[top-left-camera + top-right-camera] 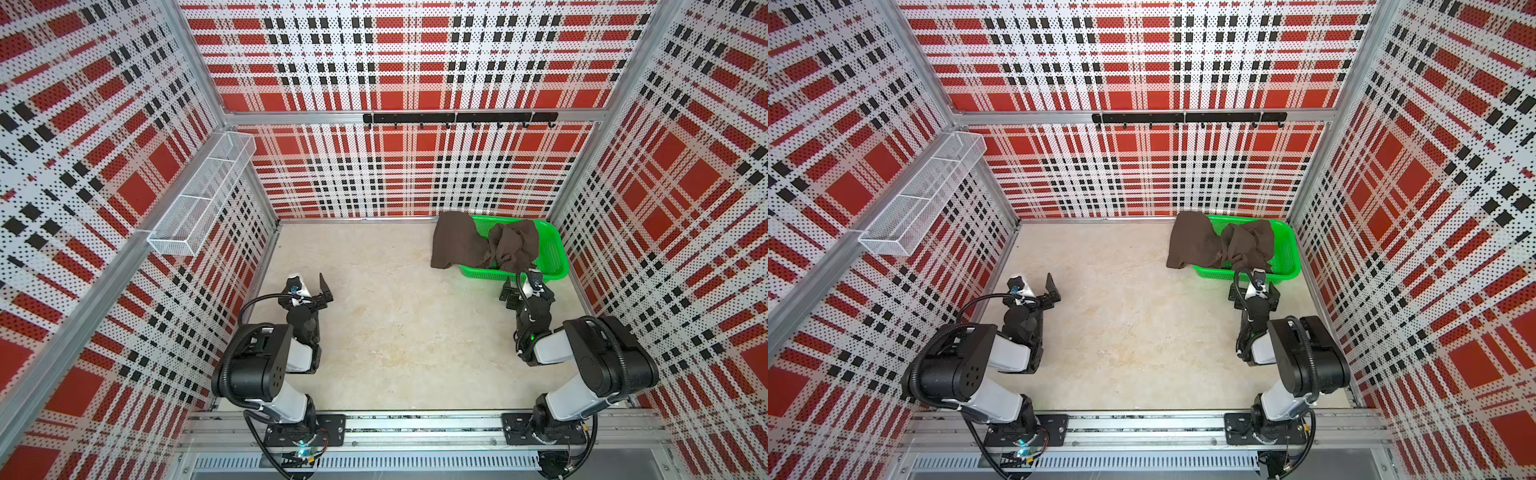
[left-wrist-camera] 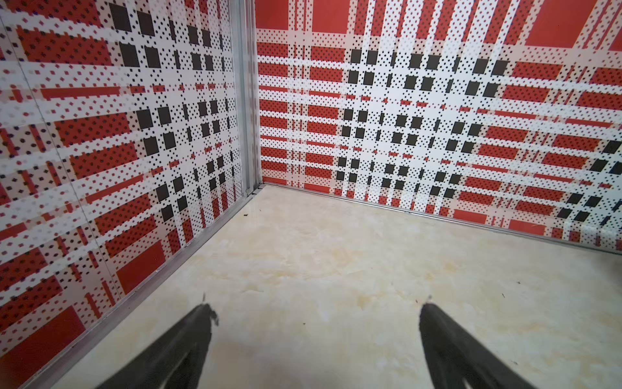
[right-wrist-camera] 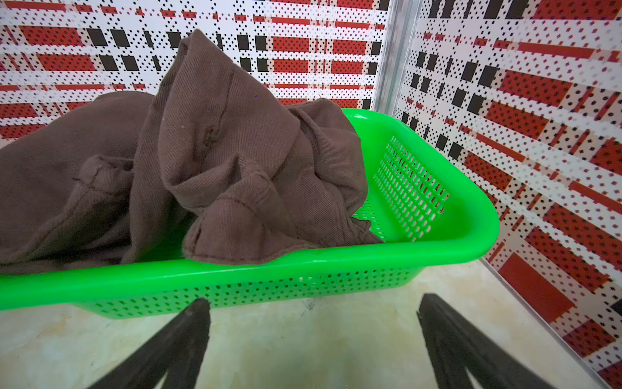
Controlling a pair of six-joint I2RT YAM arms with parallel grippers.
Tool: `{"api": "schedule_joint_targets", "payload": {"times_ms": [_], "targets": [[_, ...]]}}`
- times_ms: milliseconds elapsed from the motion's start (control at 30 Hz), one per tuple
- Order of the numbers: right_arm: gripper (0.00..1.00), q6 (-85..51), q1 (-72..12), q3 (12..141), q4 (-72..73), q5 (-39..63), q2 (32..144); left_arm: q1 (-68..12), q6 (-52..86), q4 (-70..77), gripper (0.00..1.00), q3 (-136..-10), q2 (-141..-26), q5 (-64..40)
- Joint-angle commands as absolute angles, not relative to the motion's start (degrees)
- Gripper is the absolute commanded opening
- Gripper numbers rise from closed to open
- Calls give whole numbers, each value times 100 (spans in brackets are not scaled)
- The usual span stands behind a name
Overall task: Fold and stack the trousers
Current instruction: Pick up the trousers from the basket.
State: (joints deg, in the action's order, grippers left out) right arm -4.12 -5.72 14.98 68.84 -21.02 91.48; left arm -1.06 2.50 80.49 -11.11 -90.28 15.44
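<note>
Right wrist view puts the trousers (image 3: 235, 151) straight ahead of you: a crumpled dark brown heap in the green basket (image 3: 437, 249). One fold stands up above the rest, and a hem laps over the near rim. The end of the basket nearest the corner post shows bare mesh. Your right gripper (image 3: 314, 301) stands wide, its two black fingers far apart with only pale table between them. It sits just short of the basket's near wall and touches neither plastic nor cloth.

In both top views you can see the basket in the far right corner of the table (image 1: 374, 332), close to the back wall and the right wall. The trousers are not wholly inside it — a broad flat part hangs out over the basket's left end and lies on the table, while the rest is bunched up within. The right arm reaches up that side and ends just beside the basket's near edge.

Left wrist view shows your left gripper (image 2: 315, 307) spread wide too, with nothing held and bare table under it. It faces the corner where the left wall meets the back wall. From above it sits near the left wall, well apart from the trousers and the basket.

A white wire shelf (image 1: 199, 199) hangs on the left wall, and a black hook rail (image 1: 457, 117) runs along the back wall.
</note>
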Motion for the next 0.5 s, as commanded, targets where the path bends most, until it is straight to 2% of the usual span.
{"api": "schedule_joint_targets", "payload": {"times_ms": [0, 467], "targets": [[100, -384, -537, 1530, 7009, -2106, 9060, -98, 176, 8031, 98, -1213, -9034, 1530], [100, -387, -539, 1546, 6978, -2100, 9053, -97, 183, 8016, 98, -1213, -9037, 1521]]}}
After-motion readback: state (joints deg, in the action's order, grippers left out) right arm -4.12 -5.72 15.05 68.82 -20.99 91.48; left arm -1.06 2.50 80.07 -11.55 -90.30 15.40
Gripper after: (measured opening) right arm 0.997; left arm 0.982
